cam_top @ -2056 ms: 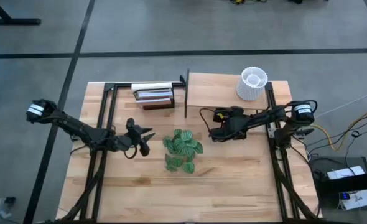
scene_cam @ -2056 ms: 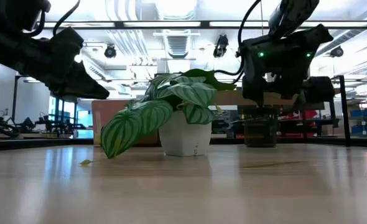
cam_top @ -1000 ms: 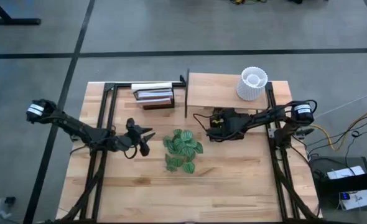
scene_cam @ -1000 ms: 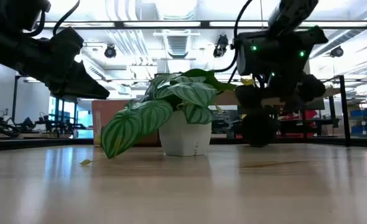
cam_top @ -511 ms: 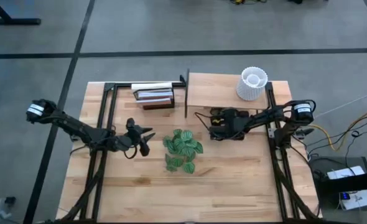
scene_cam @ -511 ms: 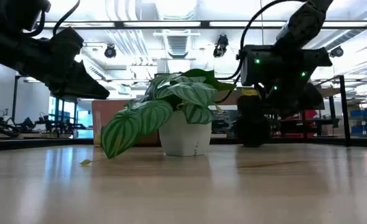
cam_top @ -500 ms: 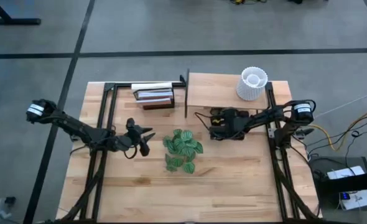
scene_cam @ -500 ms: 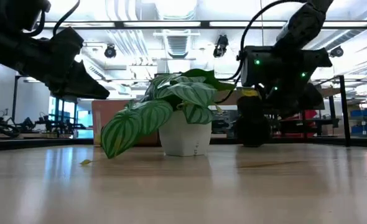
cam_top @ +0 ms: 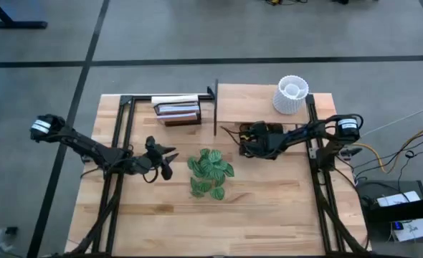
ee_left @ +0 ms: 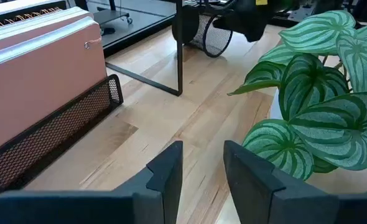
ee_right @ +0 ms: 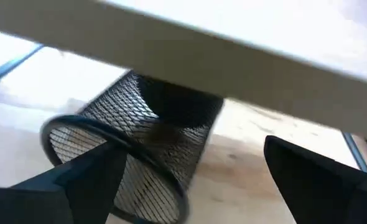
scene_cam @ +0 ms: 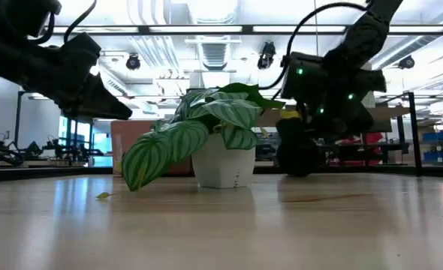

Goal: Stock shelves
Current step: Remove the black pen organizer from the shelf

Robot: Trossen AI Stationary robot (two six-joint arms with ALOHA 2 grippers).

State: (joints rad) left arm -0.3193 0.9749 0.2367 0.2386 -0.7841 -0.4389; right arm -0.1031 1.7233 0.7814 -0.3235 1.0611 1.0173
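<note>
The right gripper [cam_top: 246, 138], fingers spread around a tilted mesh cup [ee_right: 134, 158], has moved closer under the shelves' [cam_top: 258, 104] front edge. The left gripper [cam_top: 163, 161] waits open beside the plant [cam_top: 210, 172].

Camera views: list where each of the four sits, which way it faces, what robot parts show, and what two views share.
High view: overhead, straight down on the table; both arms, left hand, right hand.
Low view: tabletop height, level across; potted plant, both arms above.
Left wrist view: faces the plant and book rack; own fingers apart.
Right wrist view: faces a mesh cup under the shelves; own fingers spread.
Shared: mesh cup in both wrist views.
</note>
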